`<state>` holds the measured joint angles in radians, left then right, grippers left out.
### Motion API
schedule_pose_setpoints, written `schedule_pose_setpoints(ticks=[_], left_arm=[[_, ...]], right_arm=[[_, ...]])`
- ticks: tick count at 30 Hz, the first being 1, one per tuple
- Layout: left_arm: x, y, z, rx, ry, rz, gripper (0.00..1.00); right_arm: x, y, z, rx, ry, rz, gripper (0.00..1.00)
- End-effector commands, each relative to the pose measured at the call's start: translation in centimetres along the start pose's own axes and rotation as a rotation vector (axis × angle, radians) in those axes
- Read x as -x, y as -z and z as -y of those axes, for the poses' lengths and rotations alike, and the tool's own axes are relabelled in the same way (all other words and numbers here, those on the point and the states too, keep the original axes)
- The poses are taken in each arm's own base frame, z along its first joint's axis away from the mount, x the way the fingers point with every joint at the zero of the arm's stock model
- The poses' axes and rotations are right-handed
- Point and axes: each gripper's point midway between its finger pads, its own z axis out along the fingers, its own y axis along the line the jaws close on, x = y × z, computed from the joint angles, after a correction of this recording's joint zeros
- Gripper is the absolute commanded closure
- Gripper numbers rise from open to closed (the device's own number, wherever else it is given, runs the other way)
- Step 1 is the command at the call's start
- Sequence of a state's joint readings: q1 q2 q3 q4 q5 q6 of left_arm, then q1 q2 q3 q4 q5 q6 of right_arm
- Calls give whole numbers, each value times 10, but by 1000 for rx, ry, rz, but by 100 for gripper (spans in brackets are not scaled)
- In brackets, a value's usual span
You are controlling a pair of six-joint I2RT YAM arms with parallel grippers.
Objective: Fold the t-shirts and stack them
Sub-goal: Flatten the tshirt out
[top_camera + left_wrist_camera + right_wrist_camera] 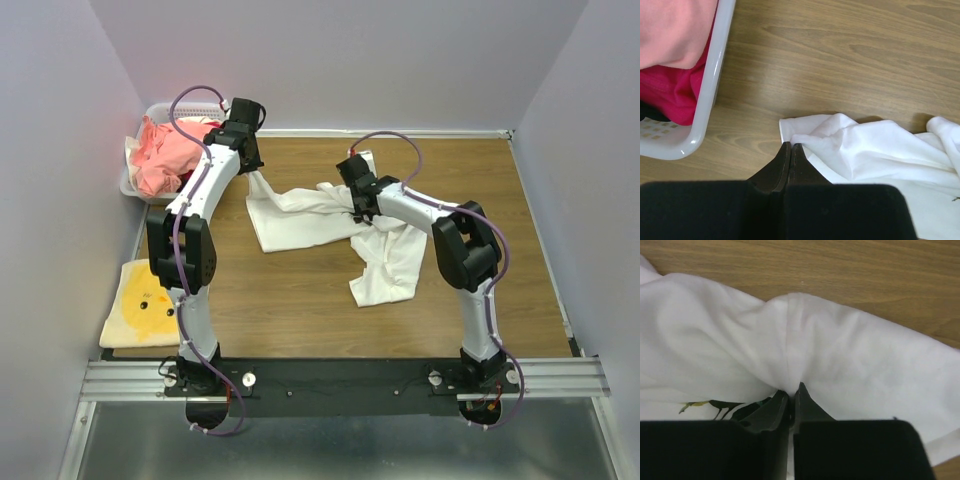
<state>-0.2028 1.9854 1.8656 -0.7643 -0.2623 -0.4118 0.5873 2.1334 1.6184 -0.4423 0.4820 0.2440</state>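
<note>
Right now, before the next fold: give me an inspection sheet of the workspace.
Surface: wooden table, no spills seen.
Job's things: white t-shirt crumpled mid-table; pink shirt and red shirt in the basket.
Already folded: t-shirt with a yellow print lying flat at the near left corner.
Grippers: left gripper shut on the white t-shirt's corner by the basket; right gripper shut on a fold of it.
Cables: purple cables loop off both arms.
Surroundings: plain walls; metal rail at the near edge.
</note>
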Motion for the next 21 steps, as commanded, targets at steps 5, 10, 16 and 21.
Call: schedule_pose_setpoints(ticks=[5,10,16,21], left_arm=[[40,29,-25,95,36,109,100],[87,66,-35,109,88,226,100],[143,114,-40,68,148,368,100],[177,157,-40,-17,178,489,100]], right_arm=[[41,52,74,-286,-66,126,95],[67,82,117,-369,-134,191,99],[116,134,176,-464,-234,314,99],[149,182,210,-501,-310,418,99]])
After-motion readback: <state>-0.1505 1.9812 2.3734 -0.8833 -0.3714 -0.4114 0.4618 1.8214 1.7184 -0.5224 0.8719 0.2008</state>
